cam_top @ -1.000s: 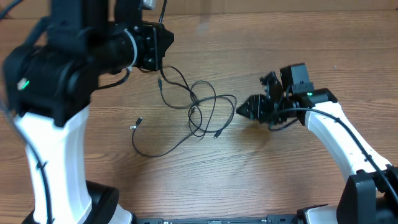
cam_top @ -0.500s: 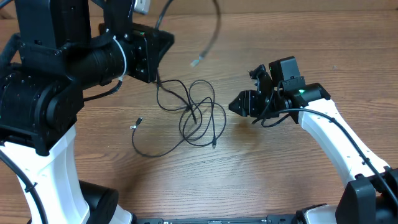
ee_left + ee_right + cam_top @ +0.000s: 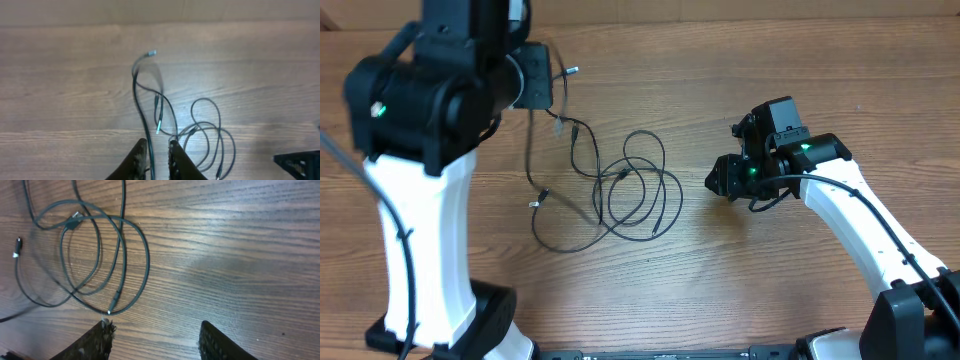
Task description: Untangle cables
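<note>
Black cables (image 3: 623, 176) lie looped; above them left gripper (image 3: 157, 152) lets one go, barely parted; beside them right gripper (image 3: 157, 330) gapes empty. Mid-separation, likely; next, let it drop and reach down again.

The overhead camera looks straight down on the wooden table (image 3: 720, 290) from high up. It sees the left arm (image 3: 420, 110), the right arm (image 3: 850, 205) and all the black cables (image 3: 630, 195).

The left wrist camera is far above the table. It looks down past the left gripper (image 3: 156, 150) at its bottom edge, so the cables look small.

The right wrist camera sits low, close to the wood, with the right gripper (image 3: 157, 335) at its bottom edge, so the loops look big.

All three views share the cable loops.
</note>
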